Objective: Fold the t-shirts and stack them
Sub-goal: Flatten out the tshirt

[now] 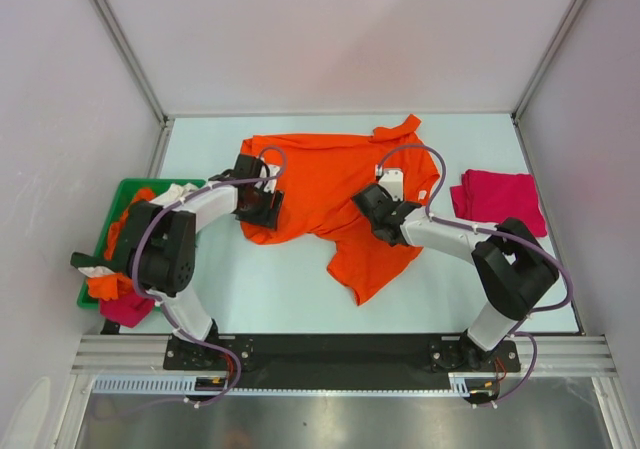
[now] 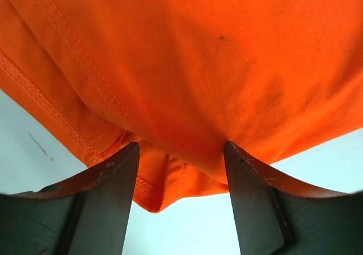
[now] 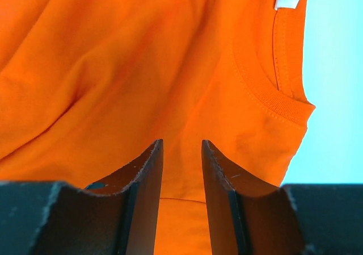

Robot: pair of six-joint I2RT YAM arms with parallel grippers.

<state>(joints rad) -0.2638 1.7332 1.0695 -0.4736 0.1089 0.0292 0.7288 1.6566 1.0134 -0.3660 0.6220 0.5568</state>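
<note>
Now the left gripper [image 2: 181, 153] stands spread wide over the hem of the orange shirt [image 1: 320, 174] — the right gripper [image 3: 182, 147] sits narrowed on cloth near the collar; whether it pinches, I cannot tell.

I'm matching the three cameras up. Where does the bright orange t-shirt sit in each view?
Top external: orange t-shirt spread across mid-table.
Left wrist: fills the top, hem lower left.
Right wrist: fills left and centre, collar at right.
Shared landmark: the pale table beside it.
</note>
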